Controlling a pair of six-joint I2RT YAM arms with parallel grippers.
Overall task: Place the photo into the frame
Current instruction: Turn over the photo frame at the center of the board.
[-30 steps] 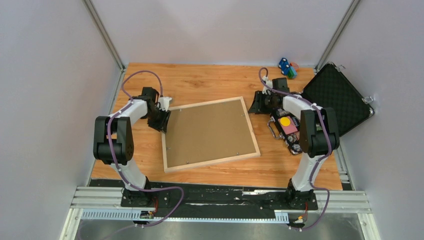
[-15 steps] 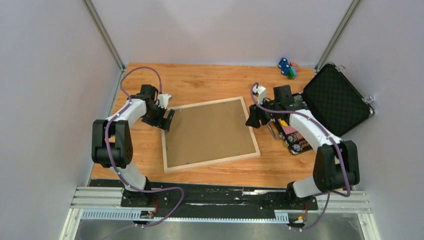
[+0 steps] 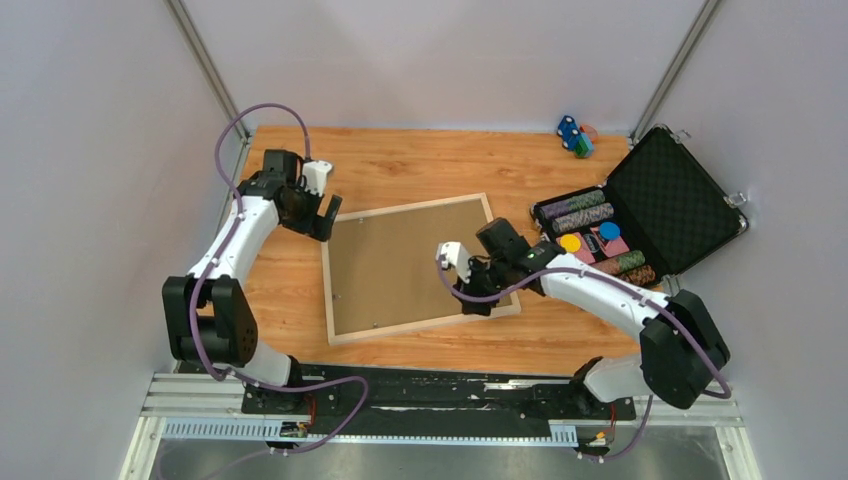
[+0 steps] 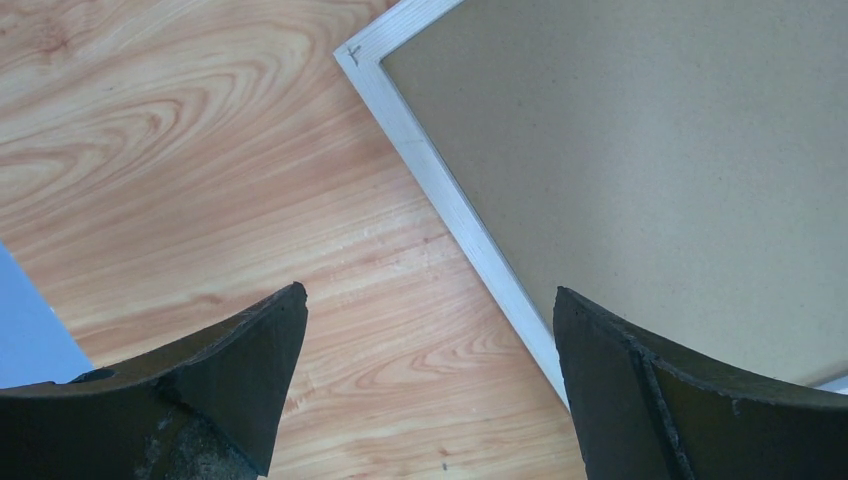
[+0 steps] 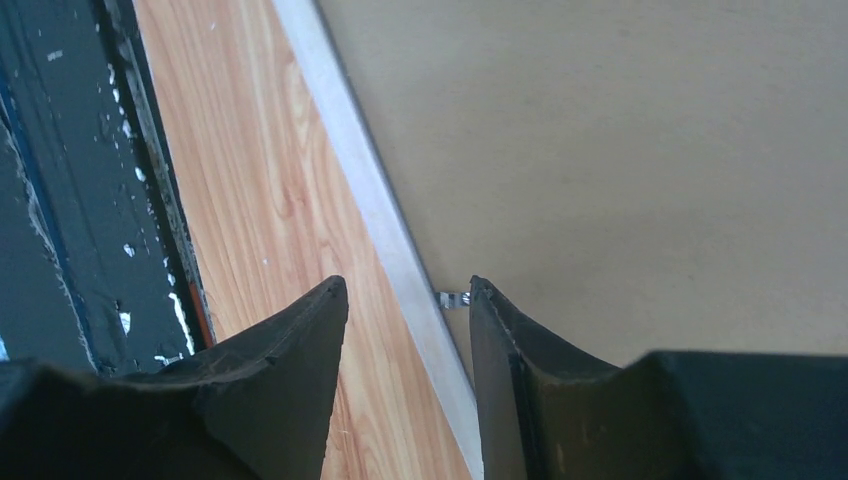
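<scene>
The frame (image 3: 420, 326) lies face down in the middle of the table, a plain brown backing board (image 3: 410, 265) filling it. The photo is hidden. My left gripper (image 3: 328, 218) hovers open at the frame's far-left corner, holding nothing. In the left wrist view the pale rail (image 4: 440, 190) runs between the wide-apart fingers of the left gripper (image 4: 428, 292). My right gripper (image 3: 482, 300) is over the frame's near-right edge. In the right wrist view its jaws (image 5: 407, 282) stand open astride the rail (image 5: 350, 130), one fingertip beside a small metal tab (image 5: 453, 299) on the board (image 5: 600, 150).
An open black case (image 3: 670, 195) with rows of poker chips (image 3: 590, 235) sits at the right of the table. Small toy cars (image 3: 574, 135) lie at the far right corner. A black strip (image 5: 70, 200) runs along the table's near edge, close to the right gripper.
The left gripper has opened wide and drawn back from the frame's left edge toward its far corner. The right arm has swung from the frame's far-right corner to its near-right edge.
</scene>
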